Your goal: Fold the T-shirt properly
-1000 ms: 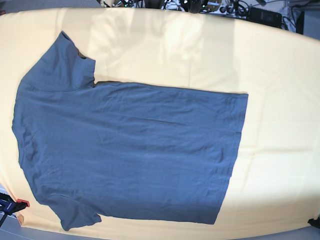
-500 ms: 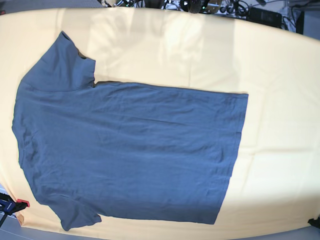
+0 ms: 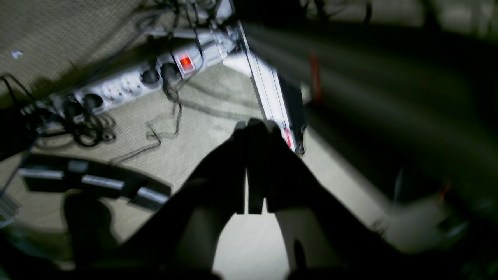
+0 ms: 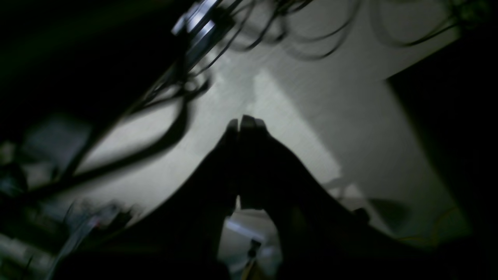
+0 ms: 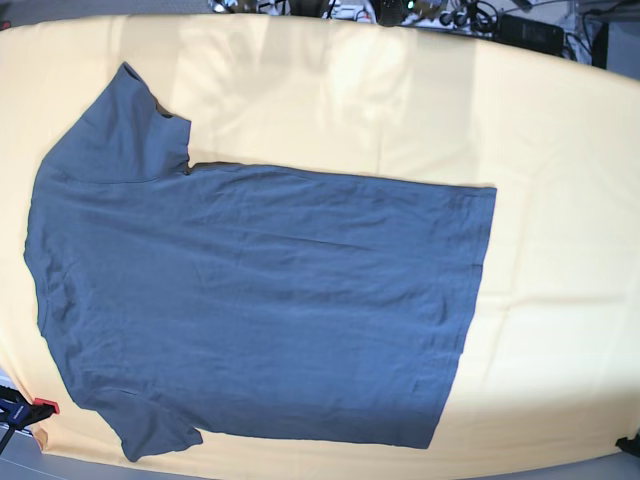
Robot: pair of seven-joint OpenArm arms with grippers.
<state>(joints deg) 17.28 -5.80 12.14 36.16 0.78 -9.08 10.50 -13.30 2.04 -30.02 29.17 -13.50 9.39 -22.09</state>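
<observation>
Base view: T-shirt (image 5: 260, 300) spread flat on the yellow cloth (image 5: 560, 200), collar end toward the view's left, hem toward the right, one sleeve near the top left and the other at the bottom left. Fabric mostly smooth, faint creases across the body. Nothing lying on top of it. Cables and dark gear (image 5: 480, 20) crowded along the far edge, beyond the cloth. Red-tipped clamp (image 5: 30, 408) at the lower left corner, just beside the lower sleeve. Neither arm over the table.

Left wrist view: left gripper (image 3: 255, 126) pressed closed, empty, dark against a pale carpeted floor (image 3: 210, 116). White power strip (image 3: 132, 81) with a lit red switch and black plugs up left, tangled leads around it, a white rail (image 3: 268, 97) running down just behind the fingertips. Blurred and dim on the right side. No shirt in sight.

Right wrist view: right gripper (image 4: 245, 121) likewise closed on nothing, a black silhouette over pale floor (image 4: 295, 116). Smeared cables (image 4: 163, 136) looping at left and top; the rest too dark to tell.
</observation>
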